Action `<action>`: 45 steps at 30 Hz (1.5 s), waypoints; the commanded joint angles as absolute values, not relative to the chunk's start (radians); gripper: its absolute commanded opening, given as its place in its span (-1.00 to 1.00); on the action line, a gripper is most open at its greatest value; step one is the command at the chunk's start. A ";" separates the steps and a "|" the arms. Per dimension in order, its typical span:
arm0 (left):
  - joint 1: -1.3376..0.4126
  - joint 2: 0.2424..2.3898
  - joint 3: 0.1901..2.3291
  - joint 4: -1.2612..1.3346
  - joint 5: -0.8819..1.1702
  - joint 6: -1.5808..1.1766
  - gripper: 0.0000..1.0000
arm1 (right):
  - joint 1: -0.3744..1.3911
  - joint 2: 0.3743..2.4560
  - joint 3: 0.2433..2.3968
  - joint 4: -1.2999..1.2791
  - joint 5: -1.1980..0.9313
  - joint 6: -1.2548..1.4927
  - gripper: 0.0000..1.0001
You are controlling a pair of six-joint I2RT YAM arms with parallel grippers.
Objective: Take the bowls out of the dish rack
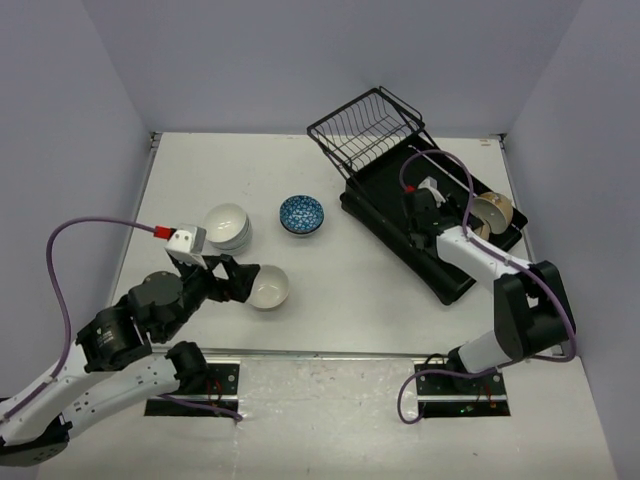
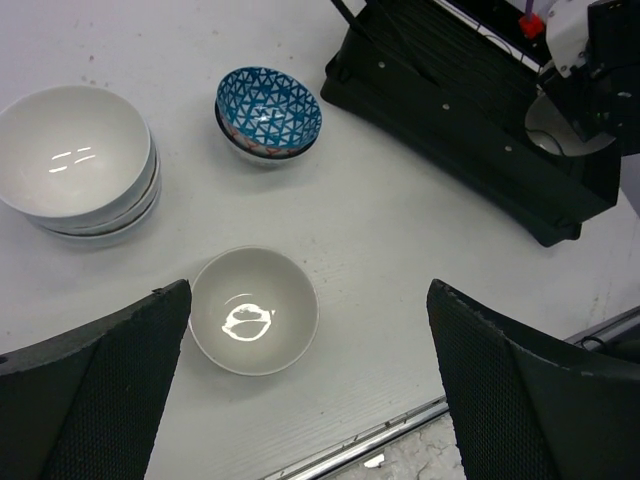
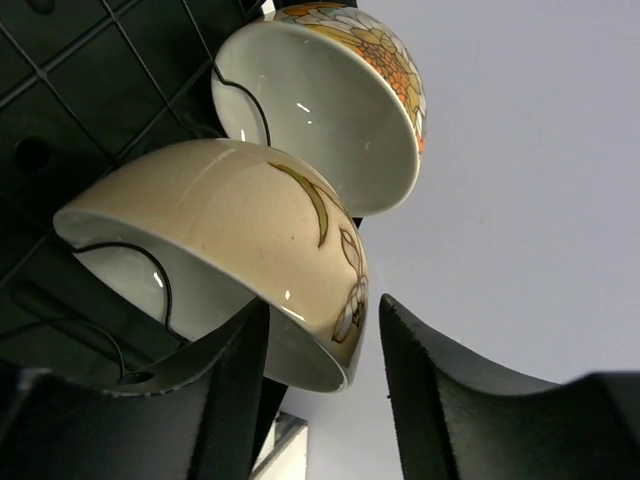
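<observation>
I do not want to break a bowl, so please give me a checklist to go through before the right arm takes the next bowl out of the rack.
1. Right gripper partly open and closing: ok.
2. Cream bowl rim between its fingers: ok, the lower rim sits in the gap.
3. Flowered bowl free of the cream bowl: cannot tell, they overlap in the wrist view.
4. Left gripper open, white bowl resting on the table: ok.
5. Bare table between blue bowl and dish rack: ok.
</observation>
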State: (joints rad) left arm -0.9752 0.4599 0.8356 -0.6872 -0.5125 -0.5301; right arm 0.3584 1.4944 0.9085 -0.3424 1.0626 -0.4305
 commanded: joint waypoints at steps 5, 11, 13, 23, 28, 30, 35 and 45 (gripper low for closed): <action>-0.968 0.413 0.824 -0.623 -0.479 -0.488 1.00 | 0.339 1.543 0.933 -0.281 1.135 -0.423 -0.21; -0.968 0.420 0.825 -0.618 -0.463 -0.480 1.00 | 0.341 1.545 0.942 -0.279 1.161 -0.411 -0.77; -0.968 0.419 0.824 -0.618 -0.463 -0.480 1.00 | 0.341 1.537 0.948 -0.279 1.160 -0.408 -1.00; -0.968 0.434 0.824 -0.615 -0.462 -0.477 1.00 | 0.341 1.493 0.959 -0.266 1.172 -0.422 -1.00; -0.968 0.437 0.824 -0.615 -0.465 -0.477 1.00 | 0.341 1.440 0.959 -0.212 1.189 -0.453 -1.00; -0.968 0.440 0.824 -0.615 -0.466 -0.477 1.00 | 0.341 1.424 0.959 -0.190 1.190 -0.457 -1.00; -0.968 0.437 0.824 -0.617 -0.469 -0.479 1.00 | 0.339 1.416 0.945 -0.112 1.206 -0.482 -1.00; -0.968 0.454 0.824 -0.615 -0.469 -0.477 1.00 | 0.341 1.381 0.795 0.411 1.216 -0.853 -1.00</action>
State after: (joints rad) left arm -0.9752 0.4400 0.8242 -0.6521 -0.4713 -0.5041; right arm 0.3412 1.4372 0.7864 0.1383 1.1477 -0.6971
